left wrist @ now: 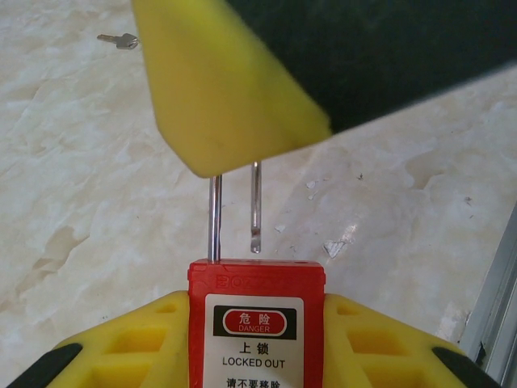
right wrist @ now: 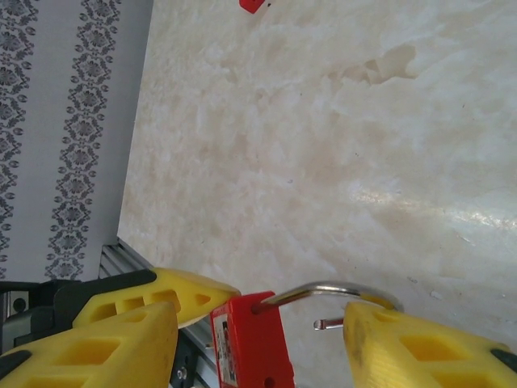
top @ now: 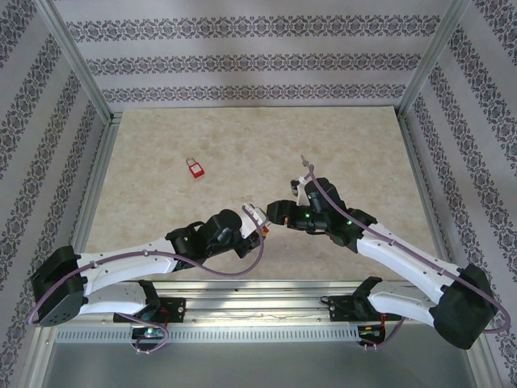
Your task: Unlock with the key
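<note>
While my left claw [left wrist: 257, 303] grips the red padlock [left wrist: 257, 279] by its body near the worktop's [top: 242, 137] near edge, its freed shackle [left wrist: 214, 218] runs lengthwise toward my nearer right claw [right wrist: 262, 319], jaws open astride it.

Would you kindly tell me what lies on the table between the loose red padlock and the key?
Nothing. In the top view, the table is bare between the loose red padlock and the key.
</note>
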